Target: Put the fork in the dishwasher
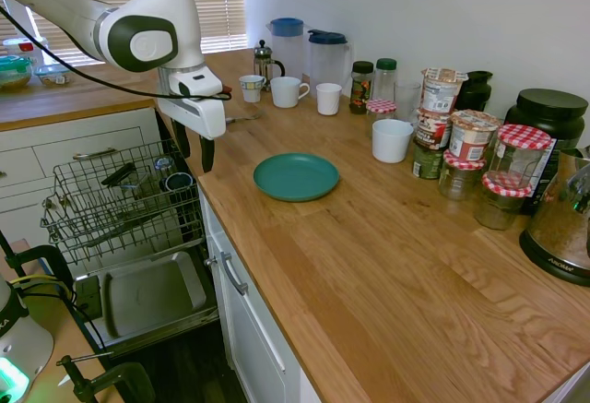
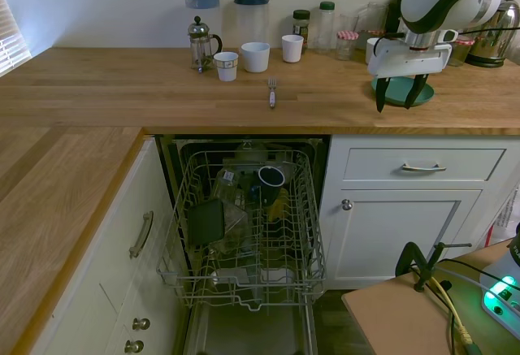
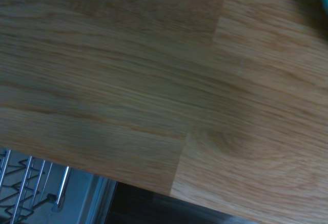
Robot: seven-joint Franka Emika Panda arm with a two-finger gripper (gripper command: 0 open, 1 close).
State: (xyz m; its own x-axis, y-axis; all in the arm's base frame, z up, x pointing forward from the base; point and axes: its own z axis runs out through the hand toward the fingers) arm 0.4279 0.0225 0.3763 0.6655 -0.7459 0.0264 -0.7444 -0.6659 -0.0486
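Note:
The fork (image 2: 272, 93) lies flat on the wooden countertop (image 2: 122, 95), above the open dishwasher and in front of the mugs. The dishwasher's grey wire rack (image 2: 244, 217) (image 1: 120, 200) is pulled out and holds a mug and other dishes; its steel door panel (image 1: 147, 297) is folded down below. My gripper (image 2: 396, 95) (image 1: 195, 149) hangs open above the counter's front edge, well to the right of the fork in the second exterior view, with nothing between its fingers. The wrist view shows bare wood and a corner of rack wire (image 3: 25, 193).
A teal plate (image 1: 296, 176) lies just behind the gripper. Mugs (image 2: 255, 56), a French press (image 2: 201, 44), two jugs (image 2: 248, 20), jars and tubs (image 1: 470, 136) and a kettle (image 1: 562, 223) line the back wall. White drawers (image 2: 422, 164) flank the dishwasher.

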